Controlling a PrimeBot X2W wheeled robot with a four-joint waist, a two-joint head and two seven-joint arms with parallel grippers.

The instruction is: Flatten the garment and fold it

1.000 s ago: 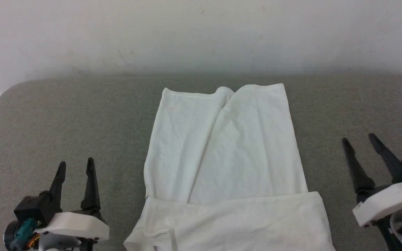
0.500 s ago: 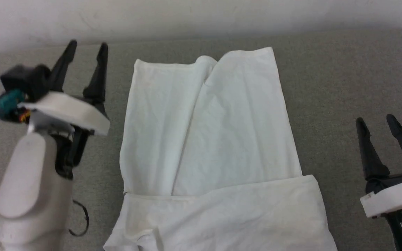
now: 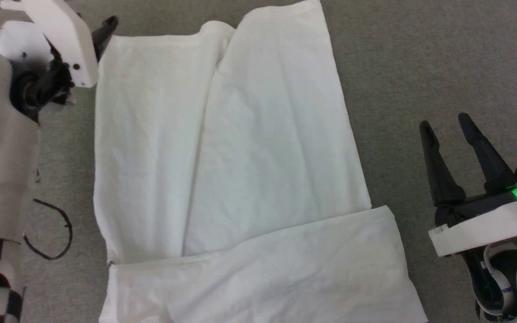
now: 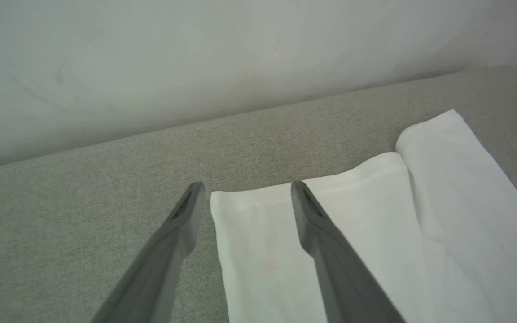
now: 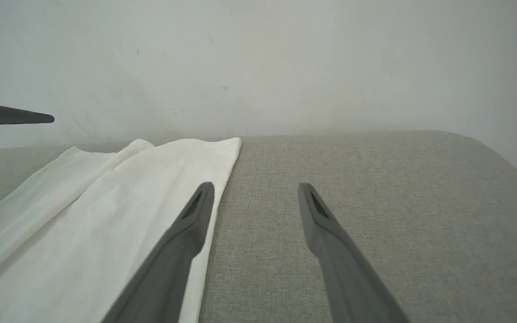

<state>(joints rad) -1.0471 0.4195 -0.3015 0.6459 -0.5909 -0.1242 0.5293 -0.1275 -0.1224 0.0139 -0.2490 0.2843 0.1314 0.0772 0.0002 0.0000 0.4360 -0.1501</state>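
Head view: creased white garment, grey woven surface; left fingers, right fingers wide.

L hand splayed, arm stretched fwd, prob. tilted down; R hand splayed too.

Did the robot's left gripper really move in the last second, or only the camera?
Yes. Judged against the garment, the left gripper went forward, from beside the near end to the far left corner, where it now stands open.
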